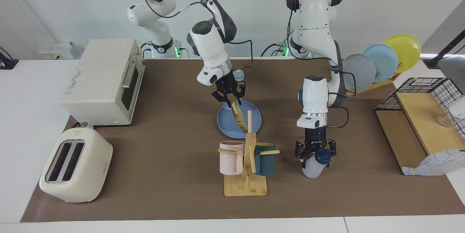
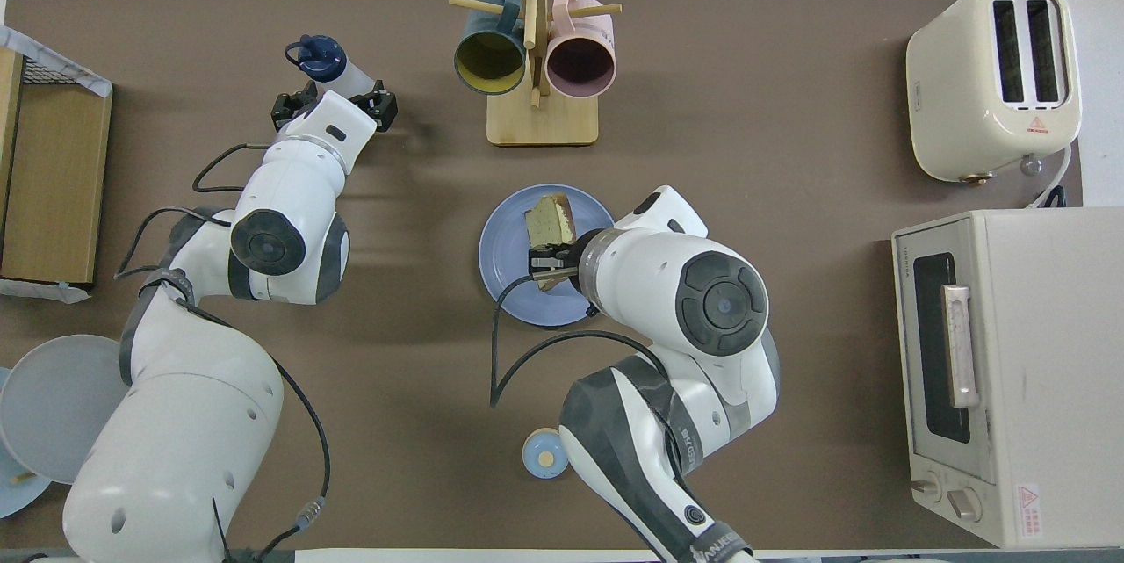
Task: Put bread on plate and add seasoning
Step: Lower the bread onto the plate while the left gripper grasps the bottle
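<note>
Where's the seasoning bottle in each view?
Facing view: bottle low, right of centre, under the left gripper, beside the mug rack.
Overhead view: bottle upper left, just above the left gripper.
Shared landmark: the mug rack, beside the bottle in both.
</note>
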Controlling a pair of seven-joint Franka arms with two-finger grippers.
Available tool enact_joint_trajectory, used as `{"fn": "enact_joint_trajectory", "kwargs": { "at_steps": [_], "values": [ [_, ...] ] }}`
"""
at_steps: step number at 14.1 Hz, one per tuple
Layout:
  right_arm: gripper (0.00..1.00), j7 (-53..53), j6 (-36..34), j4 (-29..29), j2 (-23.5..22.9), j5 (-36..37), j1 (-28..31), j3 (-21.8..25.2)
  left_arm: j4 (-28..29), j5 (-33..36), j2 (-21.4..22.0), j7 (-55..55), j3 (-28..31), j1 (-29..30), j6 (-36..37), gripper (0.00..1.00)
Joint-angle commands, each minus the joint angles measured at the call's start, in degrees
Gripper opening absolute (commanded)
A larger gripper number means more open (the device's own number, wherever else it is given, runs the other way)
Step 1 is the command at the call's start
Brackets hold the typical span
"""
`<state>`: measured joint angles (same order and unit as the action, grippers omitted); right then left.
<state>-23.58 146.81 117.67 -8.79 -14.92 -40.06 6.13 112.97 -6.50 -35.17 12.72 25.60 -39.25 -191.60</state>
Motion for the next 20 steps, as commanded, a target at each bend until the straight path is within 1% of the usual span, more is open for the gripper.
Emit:
{"fn": "enact_joint_trajectory", "kwargs": {
  "at_steps": [1, 2, 7, 9, 10, 12, 13, 14, 16, 17, 18, 19, 20],
  "values": [
    [1.00, 1.69, -4.67, -2.96, 0.70, -0.46, 1.91, -0.06, -1.88, -0.36, -1.04, -0.24, 0.59, -0.04, 0.87, 0.08],
    [1.00, 1.69, -5.12, -3.14, 0.70, -0.38, 2.44, -0.06, -2.05, -0.45, -1.04, 0.28, 0.50, 0.57, 0.61, 0.00],
    [1.00, 3.45, -5.13, -3.06, 1.05, -0.55, 3.76, 0.12, -2.49, -0.45, -0.95, 0.29, 0.41, 1.72, -0.01, 0.00],
    [1.00, 2.58, -5.04, -2.97, 1.05, -1.34, 3.68, 0.03, -2.93, -0.45, 0.27, -0.32, 0.50, 2.07, 0.87, 0.00],
    [1.00, 2.75, -4.95, -3.05, 1.05, -1.25, 3.59, 0.03, -2.85, -0.45, 1.58, -0.33, 0.50, 2.15, 1.92, 0.00],
    [1.00, 2.66, -5.48, -1.83, 1.75, -1.25, 2.98, -0.06, -2.84, -0.18, 3.43, -2.50, 0.50, 1.98, 4.64, 0.00],
    [1.00, 2.84, -6.26, -2.17, 1.76, -1.25, 3.15, -0.06, -2.50, -0.18, 5.10, -6.44, 0.50, 1.89, 6.39, 0.00],
    [1.00, 2.75, -6.36, -2.61, 1.67, -1.25, 3.15, -0.06, -2.41, -0.18, 7.64, -9.96, 0.50, 1.89, 10.85, 0.00],
    [1.00, 2.83, -6.53, -2.79, 3.41, -1.08, 3.06, -0.24, -2.49, -0.18, 12.03, -15.41, 0.41, 1.89, 19.73, 0.00],
    [1.00, 3.18, -8.88, -3.66, 4.73, -0.99, 3.41, -0.15, -2.49, -0.18, 13.88, -17.44, 0.41, 1.81, 22.90, 0.00],
    [1.00, 3.10, -16.56, -7.59, 5.53, -1.08, 3.76, 0.11, -2.41, -0.18, 15.47, -18.94, 0.41, 1.63, 26.50, 0.00],
    [1.00, 3.10, -26.04, -13.19, 5.54, -1.16, 4.55, 0.46, -2.32, -0.18, 17.31, -21.31, 0.32, 1.37, 29.84, 0.00],
    [1.00, 3.01, -33.79, -18.21, 5.27, -1.17, 5.86, 0.47, -2.23, -0.27, 19.68, -24.29, 0.24, 1.19, 34.23, 0.00]
  ]
}}
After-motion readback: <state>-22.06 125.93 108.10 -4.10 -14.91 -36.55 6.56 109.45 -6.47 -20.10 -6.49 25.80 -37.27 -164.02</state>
